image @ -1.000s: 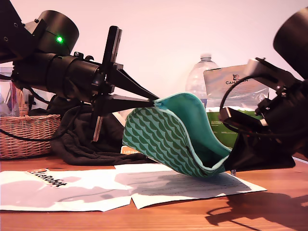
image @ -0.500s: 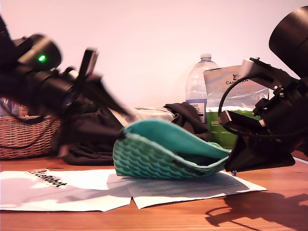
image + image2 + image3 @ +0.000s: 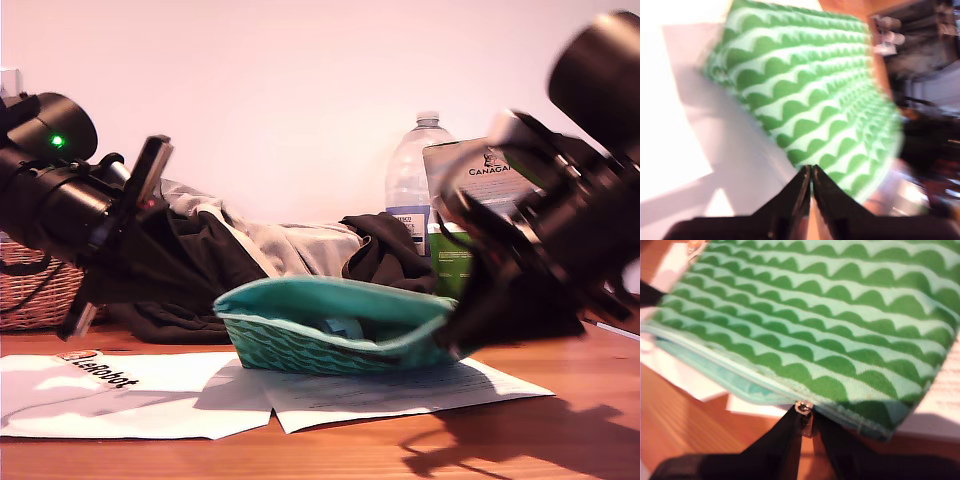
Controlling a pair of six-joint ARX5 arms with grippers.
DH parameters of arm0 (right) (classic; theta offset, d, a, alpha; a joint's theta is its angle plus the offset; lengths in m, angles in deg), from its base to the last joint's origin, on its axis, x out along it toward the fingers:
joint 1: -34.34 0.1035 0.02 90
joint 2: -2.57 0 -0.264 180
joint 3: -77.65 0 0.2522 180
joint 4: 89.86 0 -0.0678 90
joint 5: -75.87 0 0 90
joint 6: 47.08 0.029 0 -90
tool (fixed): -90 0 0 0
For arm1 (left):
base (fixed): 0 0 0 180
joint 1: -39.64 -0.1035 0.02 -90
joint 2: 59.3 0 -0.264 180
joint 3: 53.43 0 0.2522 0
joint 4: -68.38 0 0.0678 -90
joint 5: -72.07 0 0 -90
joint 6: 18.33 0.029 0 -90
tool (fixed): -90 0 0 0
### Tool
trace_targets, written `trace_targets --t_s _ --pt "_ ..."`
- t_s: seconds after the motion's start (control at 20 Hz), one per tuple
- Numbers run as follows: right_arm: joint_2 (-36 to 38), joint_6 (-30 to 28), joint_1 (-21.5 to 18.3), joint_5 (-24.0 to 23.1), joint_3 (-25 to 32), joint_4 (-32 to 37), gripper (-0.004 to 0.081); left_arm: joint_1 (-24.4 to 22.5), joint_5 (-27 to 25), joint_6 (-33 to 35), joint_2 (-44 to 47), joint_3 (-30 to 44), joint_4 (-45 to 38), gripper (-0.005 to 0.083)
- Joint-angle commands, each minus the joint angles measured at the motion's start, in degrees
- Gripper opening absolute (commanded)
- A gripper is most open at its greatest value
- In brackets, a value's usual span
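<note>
Far over on the exterior view's left there's a woven wicker basket (image 3: 30, 290). In front of it is my first arm (image 3: 60, 190), hanging over a heap of dark clothes (image 3: 200, 275), well apart from the teal fabric pouch with the green scallop print (image 3: 320, 345). In that view you can't pick out its claw tips against the dark cloth. The first wrist view sorts that out: my first claw (image 3: 810, 169) has its jaws pressed flat together, pointing at the pouch's patterned side.

Some white paper sheets (image 3: 130, 390) are spread on the brown wooden bench (image 3: 330, 455). The pouch lies on them in the middle of the exterior view, mouth gaping upward. Behind it stand a clear plastic water bottle (image 3: 415, 185) and a silvery foil bag (image 3: 480, 170).

On the exterior view's right, my second arm (image 3: 580, 210) is just a blur at the pouch's end. Only the second wrist view shows the grip: my second claw (image 3: 804, 412) is clamped on the small metal zipper pull (image 3: 802, 406) at the pouch's open edge.
</note>
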Motion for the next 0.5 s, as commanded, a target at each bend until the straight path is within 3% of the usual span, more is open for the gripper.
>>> trace_targets --t_s 0.0,0.05,0.2,0.45 --pt "0.0 0.2 0.6 1.0 -2.4 -1.7 -0.0012 0.8 -4.6 5.4 5.3 -0.5 -0.6 -0.0021" --pt "0.0 0.2 0.6 1.0 -3.3 -3.3 -0.0012 1.3 -7.4 5.9 7.4 -0.5 -0.5 -0.0021" --pt "0.0 0.3 0.6 3.0 -5.1 -6.0 -0.0012 4.2 -14.6 18.1 13.0 -0.5 -1.2 -0.0021" --pt "0.0 0.5 0.6 8.7 -8.8 -9.8 -0.0012 10.6 -15.8 31.3 15.1 -0.5 -1.6 -0.0021"
